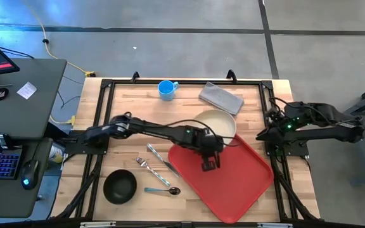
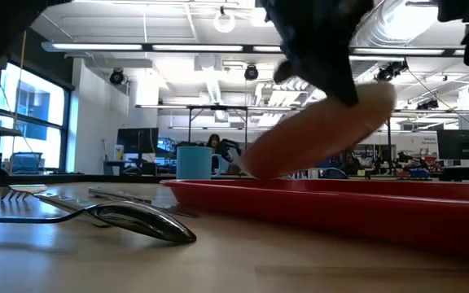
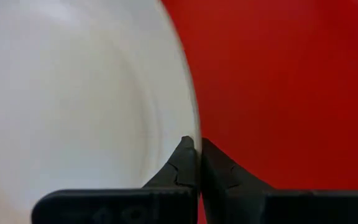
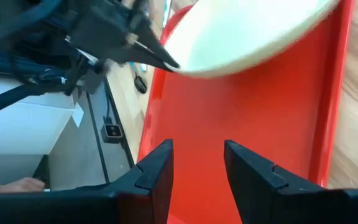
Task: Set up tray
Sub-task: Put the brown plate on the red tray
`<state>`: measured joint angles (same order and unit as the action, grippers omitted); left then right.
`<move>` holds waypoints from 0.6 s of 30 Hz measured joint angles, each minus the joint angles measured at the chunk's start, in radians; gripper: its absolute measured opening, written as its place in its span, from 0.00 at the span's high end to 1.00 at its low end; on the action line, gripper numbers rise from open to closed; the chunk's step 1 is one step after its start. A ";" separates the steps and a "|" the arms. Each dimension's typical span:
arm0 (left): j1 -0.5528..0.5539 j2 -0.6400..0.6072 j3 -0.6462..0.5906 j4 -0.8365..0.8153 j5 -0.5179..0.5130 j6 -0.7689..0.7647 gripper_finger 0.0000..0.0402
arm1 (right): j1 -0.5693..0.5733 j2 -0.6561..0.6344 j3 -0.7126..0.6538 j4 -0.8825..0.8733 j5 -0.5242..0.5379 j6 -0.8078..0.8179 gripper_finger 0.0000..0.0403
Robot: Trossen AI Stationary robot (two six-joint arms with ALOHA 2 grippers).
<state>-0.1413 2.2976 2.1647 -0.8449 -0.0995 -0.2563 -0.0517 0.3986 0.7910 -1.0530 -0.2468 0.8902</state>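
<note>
We see the left claw (image 1: 209, 163) pinched tight on the beige plate's (image 1: 219, 121) rim — plate tilted over the red tray (image 1: 233, 180), which lies on the counter (image 1: 125, 107). The right claw (image 4: 197, 163) hangs parted, empty.

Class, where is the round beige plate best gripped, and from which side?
At its thin rim, edge-on from outside: the left hand is shut there, holding the round beige plate tilted above the red plastic tray. The right hand waits open.

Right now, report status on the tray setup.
Left claw shut on beige plate rim, plate tilted over red tray. Right claw open, hovering low above tray. Cutlery, black bowl and blue mug off the tray.
</note>
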 joint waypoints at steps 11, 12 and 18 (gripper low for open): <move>-0.053 0.043 0.003 0.104 0.079 -0.144 0.88 | 0.000 -0.034 -0.003 -0.078 0.032 -0.041 0.67; -0.061 0.043 0.004 0.115 0.091 -0.149 0.88 | 0.000 -0.033 -0.003 -0.085 0.042 -0.052 0.67; -0.095 0.046 0.001 0.106 0.076 -0.163 0.91 | 0.000 -0.033 -0.003 -0.096 0.080 -0.055 0.67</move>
<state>-0.2367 2.3433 2.1660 -0.7385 -0.0238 -0.4195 -0.0517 0.3653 0.7879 -1.1488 -0.1669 0.8349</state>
